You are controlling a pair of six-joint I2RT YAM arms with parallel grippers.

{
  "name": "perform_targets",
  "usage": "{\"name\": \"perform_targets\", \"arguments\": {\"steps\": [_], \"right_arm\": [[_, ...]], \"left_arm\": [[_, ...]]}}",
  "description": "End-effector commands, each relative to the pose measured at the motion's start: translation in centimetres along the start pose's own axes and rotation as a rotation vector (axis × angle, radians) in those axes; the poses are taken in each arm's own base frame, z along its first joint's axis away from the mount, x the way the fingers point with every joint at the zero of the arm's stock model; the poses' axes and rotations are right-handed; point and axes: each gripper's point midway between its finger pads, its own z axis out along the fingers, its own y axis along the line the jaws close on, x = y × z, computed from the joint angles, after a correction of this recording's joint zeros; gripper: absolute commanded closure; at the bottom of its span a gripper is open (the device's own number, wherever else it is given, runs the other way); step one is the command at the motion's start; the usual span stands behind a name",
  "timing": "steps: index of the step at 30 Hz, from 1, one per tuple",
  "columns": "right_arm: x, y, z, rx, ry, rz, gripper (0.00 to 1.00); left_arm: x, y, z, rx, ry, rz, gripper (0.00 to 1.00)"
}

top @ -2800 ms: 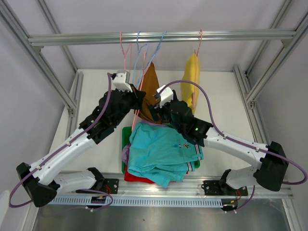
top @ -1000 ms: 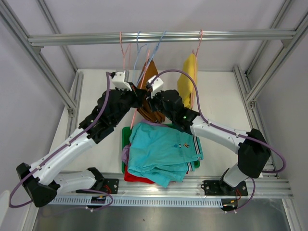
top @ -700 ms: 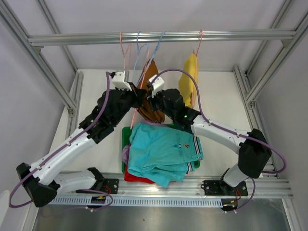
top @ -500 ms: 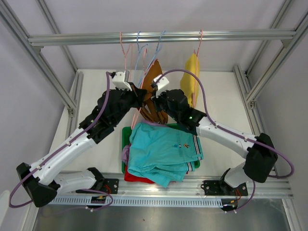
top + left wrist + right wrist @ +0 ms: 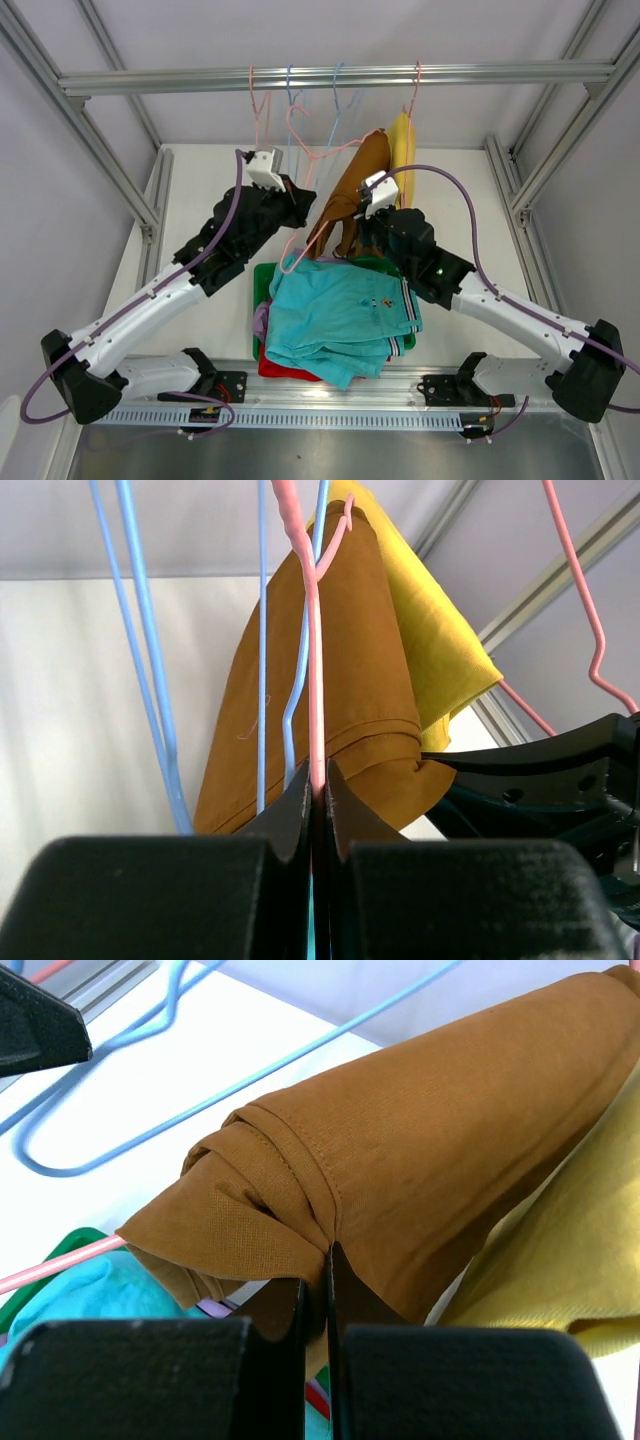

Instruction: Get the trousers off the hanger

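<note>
The brown trousers (image 5: 355, 185) hang tilted to the right on a pink hanger (image 5: 311, 630), their top close against the yellow trousers (image 5: 403, 145) on another pink hanger. My right gripper (image 5: 328, 1260) is shut on the brown pair's lower folded hem (image 5: 290, 1200). My left gripper (image 5: 317, 780) is shut on the pink hanger's wire, just left of the brown cloth (image 5: 345, 660). The teal trousers (image 5: 340, 315) lie on top of a pile, with red (image 5: 280, 368) and lilac (image 5: 261, 320) edges showing under them.
The pile sits in a green tray (image 5: 262, 275) in front of the arms. Empty blue hangers (image 5: 150, 680) and one more pink hanger dangle from the metal rail (image 5: 450, 73) left of the brown pair. Frame posts stand at both sides.
My right gripper has closed on the brown trousers and drawn them right, toward the yellow pair. My left gripper kept hold of the pink hanger and shifted slightly right.
</note>
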Motion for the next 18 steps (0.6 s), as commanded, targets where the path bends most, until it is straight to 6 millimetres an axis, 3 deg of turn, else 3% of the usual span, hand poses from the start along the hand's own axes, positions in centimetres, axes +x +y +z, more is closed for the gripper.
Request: {"name": "perform_targets", "arguments": {"steps": [1,12,18], "right_arm": [[-3.7,-2.5,-1.6,0.092,-0.108,0.070,1.00],[-6.8,-2.4,-3.8,0.076,-0.155,0.101,1.00],[-10.4,-1.6,-4.1,0.057,-0.181,0.086,1.00]], "left_arm": [[-3.5,-1.7,-0.6,0.044,-0.094,-0.015,0.99],[-2.0,-2.5,0.1,0.052,-0.044,0.012,0.99],[-1.2,-3.1,0.5,0.050,-0.020,0.040,1.00]]}}
